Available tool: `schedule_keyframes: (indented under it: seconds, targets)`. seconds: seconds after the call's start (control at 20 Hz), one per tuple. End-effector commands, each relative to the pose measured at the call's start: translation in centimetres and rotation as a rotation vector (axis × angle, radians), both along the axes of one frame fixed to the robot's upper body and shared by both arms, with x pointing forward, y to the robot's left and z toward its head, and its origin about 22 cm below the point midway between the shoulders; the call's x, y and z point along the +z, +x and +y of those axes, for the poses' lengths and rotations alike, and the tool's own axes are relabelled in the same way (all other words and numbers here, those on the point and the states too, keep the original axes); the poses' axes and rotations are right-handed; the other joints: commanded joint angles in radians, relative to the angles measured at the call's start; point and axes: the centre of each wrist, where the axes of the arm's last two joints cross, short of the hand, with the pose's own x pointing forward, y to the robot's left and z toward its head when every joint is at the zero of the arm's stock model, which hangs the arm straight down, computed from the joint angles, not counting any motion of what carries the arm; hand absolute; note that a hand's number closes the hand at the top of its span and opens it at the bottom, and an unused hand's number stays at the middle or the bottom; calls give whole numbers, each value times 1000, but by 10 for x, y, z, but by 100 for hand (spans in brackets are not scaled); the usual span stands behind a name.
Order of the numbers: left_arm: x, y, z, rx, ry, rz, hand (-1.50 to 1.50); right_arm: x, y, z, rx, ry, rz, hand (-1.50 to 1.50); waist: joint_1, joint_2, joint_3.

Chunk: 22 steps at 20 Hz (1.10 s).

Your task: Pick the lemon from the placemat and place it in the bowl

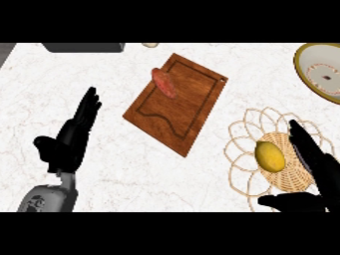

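A yellow lemon [270, 156] lies on the woven wicker placemat [246, 132] at the lower right of the head view. My right hand [322, 167] is open just right of the lemon, fingers straight along its side, thumb stretched out below it; whether the fingers touch it is unclear. The cream bowl [305, 57] with an olive rim sits at the far right edge, partly cut off. My left hand [73, 134] is open at the left, fingers up, resting over the white counter.
A brown wooden cutting board [174, 107] lies tilted in the middle with a reddish sausage-shaped item [163, 82] on its upper part. A dark grey object [83, 47] and a small pale item [150, 45] sit at the counter's far edge.
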Motion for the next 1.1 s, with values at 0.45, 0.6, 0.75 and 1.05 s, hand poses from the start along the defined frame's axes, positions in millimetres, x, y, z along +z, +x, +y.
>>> schedule_keyframes:
  seconds: [0.45,0.6,0.75,1.05]
  targets:
    - [14,-4,10,-6,16,16,0,-50,13,-17,-64,-168,55,-150,6,0,0]
    - [-3,13,1,3,4,17,0,-36,14,-5,-61,-190,81,-150,-2,0,0]
    - [1,10,3,-8,1,14,0,-48,34,-3,-15,-209,97,-150,1,0,0]
    - [-1,4,7,-2,3,9,0,-65,27,7,139,-250,66,150,3,0,0]
